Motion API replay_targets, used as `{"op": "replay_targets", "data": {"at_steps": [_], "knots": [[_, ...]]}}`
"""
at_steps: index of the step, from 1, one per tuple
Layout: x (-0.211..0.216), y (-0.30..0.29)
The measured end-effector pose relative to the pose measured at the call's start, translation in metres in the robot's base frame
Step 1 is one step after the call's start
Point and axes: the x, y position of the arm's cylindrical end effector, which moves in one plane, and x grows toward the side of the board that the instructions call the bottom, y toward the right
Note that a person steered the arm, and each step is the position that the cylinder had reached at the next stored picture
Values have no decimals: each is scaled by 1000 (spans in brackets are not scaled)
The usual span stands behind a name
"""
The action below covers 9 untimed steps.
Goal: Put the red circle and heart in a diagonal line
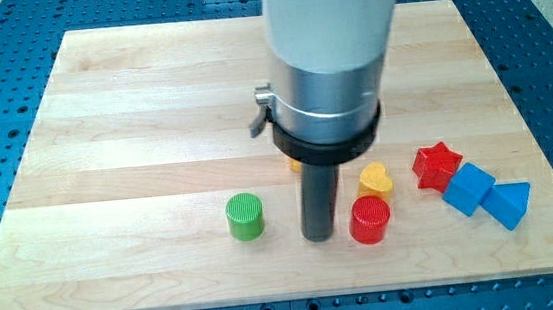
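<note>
Item: the rod's tip (318, 237), no jaws to open or close, resting on the wooden board (102, 110).

Red circle (370, 220): just right of the tip.

Yellow heart (375, 178): just above it, nearly touching.

Both likely light, rigid, prone to sliding; push low on the side.

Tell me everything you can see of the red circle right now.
The red circle is a short upright cylinder with ribbed sides and a flat top, plastic by its look. It stands on the wooden board, low and a little right of the view's centre. My tip is close on its left, with contact unclear. The yellow heart sits just above it, seemingly touching or nearly so. The red star lies up to its right.
</note>
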Motion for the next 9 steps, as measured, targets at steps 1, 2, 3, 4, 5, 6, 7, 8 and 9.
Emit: {"op": "replay_targets", "data": {"at_steps": [1, 2, 3, 4, 5, 6, 7, 8, 9], "knots": [[9, 59], [9, 66], [7, 44], [7, 33], [-5, 31], [-46, 35], [-69, 25], [-59, 29], [-59, 31]]}}
